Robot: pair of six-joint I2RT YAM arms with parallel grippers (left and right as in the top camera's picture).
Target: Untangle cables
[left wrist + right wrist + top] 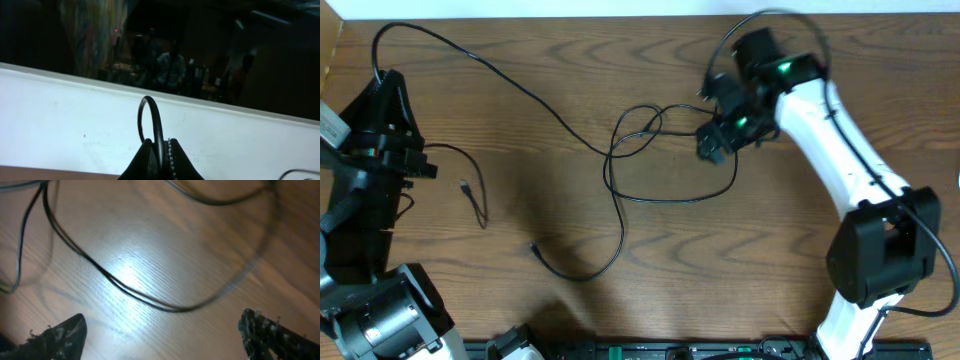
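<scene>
Where the overhead view stops at the near table edge, both arm bases are cropped, and the dark equipment between them is too cut off to identify. Just beyond, the free plug end of the long cable [536,249] lies on the wooden table [570,40], and its strand climbs to a loose, overlapping loop near the middle. A short cable [477,200] lies beside the left arm, with its start hidden behind the black links. The right gripper [712,148] hangs at the loop's right side. From above it is one dark mass, but its own blurred camera shows the fingers [62,332] spread wide over strands lying on the wood. Farther back, the left gripper [160,147] is pressed together on an arch of the long cable. Behind it stands a white wall [60,115], and above that dark glass [280,60] whose dim reflections are hard to read.
</scene>
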